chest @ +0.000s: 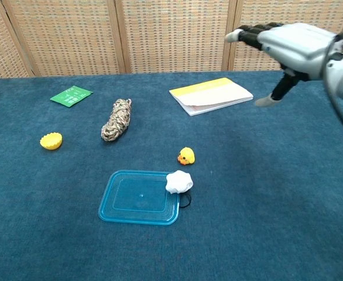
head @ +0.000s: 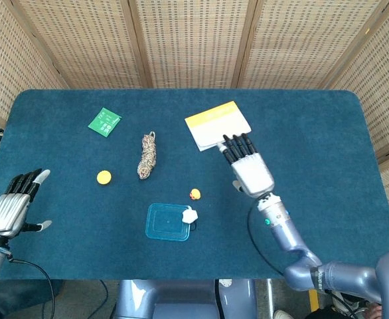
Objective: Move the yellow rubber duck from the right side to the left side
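Observation:
The small yellow rubber duck [head: 195, 194] [chest: 186, 156] stands on the blue table near its middle, just behind a white crumpled lump [head: 190, 214] [chest: 178, 182]. My right hand [head: 247, 166] [chest: 288, 47] is raised to the right of the duck, well apart from it, fingers straight and spread, holding nothing. At the table's far left edge my left hand [head: 12, 204] hovers open and empty; the chest view does not show it.
A clear blue lid [head: 167, 222] [chest: 140, 197] lies in front of the duck. A rope bundle [head: 147, 155] [chest: 117, 119], a yellow cap [head: 103, 177] [chest: 51, 141], a green packet [head: 104, 121] [chest: 71, 95] and a yellow-and-white booklet [head: 216, 123] [chest: 211, 93] lie further back.

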You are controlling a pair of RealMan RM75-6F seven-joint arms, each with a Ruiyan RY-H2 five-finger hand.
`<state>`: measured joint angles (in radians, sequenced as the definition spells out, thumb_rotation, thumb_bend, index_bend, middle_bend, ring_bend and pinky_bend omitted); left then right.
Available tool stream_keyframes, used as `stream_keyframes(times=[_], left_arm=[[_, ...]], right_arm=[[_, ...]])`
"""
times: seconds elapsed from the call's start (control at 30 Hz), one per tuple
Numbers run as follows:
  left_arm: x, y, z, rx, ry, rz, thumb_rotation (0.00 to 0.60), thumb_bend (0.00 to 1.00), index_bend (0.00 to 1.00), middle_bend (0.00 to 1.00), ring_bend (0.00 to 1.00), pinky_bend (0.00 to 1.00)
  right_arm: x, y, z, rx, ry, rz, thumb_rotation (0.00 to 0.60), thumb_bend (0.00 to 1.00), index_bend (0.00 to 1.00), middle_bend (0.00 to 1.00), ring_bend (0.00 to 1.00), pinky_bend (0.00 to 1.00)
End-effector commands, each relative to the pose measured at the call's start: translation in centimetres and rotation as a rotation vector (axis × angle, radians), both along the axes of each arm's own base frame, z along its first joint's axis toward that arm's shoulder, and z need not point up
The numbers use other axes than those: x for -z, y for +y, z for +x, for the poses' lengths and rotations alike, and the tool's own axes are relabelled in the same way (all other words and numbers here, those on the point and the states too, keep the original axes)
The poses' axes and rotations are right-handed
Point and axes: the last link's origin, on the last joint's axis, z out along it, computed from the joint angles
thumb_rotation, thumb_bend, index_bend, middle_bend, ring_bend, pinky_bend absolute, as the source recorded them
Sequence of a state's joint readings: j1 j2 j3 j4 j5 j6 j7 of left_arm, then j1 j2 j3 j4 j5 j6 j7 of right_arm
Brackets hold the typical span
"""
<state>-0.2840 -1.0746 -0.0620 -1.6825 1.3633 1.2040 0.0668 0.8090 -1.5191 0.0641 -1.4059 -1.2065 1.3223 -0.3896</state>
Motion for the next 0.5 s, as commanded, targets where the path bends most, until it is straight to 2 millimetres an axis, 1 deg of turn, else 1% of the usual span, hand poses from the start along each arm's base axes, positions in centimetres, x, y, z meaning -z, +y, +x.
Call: stream_keyframes(times=[0.03,0.07,0.13,0.23,0.33,0.4,0.43,0.47,0.5], left_arm=[[0.2,1.4,1.4,0.074,0.04,-0.022,0.6,0.07,0.0,0.0,0.0,0.0],[0.3,2.0,2.1,0.112,0.057,-0.031,0.6,0.07,0.0,0.0,0.0,0.0],[0.4,2.9,3.5,0.172,0.068,-0.042,0.6,0.07,0.0,0.0,0.0,0.0],[0.8,4.8,6.1,0.279,0.071,-0.059,0.6,0.07,0.0,0.0,0.0,0.0],[1.8,6.6,8.6,0.375,0.099,-0.079,0.6,0.07,0.0,0.0,0.0,0.0],[3.1,7.9,10.6,0.425,0.127,-0.095,0.6,0.07,0.0,0.0,0.0,0.0],[3.9,8.5,11.9,0.456,0.138,-0.11,0.6,0.06,0.0,0.0,0.0,0.0],[5.5,9.4,13.9,0.508,0.149,-0.135,0.6,0.06,0.0,0.0,0.0,0.0],[6.7,10.3,15.0,0.525,0.163,-0.154,0.6,0.06,0.0,0.0,0.0,0.0]], right_arm=[[-5.5,1.7,-10.9,-0.003,-0.083,-0.056,0.6,0.0,0.05,0.0,0.0,0.0],[-5.9,2.0,-12.0,0.02,-0.105,-0.068,0.6,0.0,0.05,0.0,0.0,0.0],[-6.2,2.7,-13.5,0.059,-0.122,-0.078,0.6,0.0,0.05,0.0,0.0,0.0],[-6.5,4.8,-15.5,0.116,-0.145,-0.089,0.6,0.0,0.05,0.0,0.0,0.0],[-6.7,6.8,-16.0,0.165,-0.142,-0.096,0.6,0.0,0.05,0.0,0.0,0.0],[-7.1,8.1,-16.2,0.212,-0.118,-0.121,0.6,0.0,0.05,0.0,0.0,0.0],[-7.3,8.6,-16.0,0.227,-0.129,-0.13,0.6,0.0,0.05,0.0,0.0,0.0],[-7.5,9.3,-15.7,0.241,-0.156,-0.127,0.6,0.0,0.05,0.0,0.0,0.0],[-7.8,9.9,-15.5,0.253,-0.162,-0.119,0.6,0.0,0.05,0.0,0.0,0.0]])
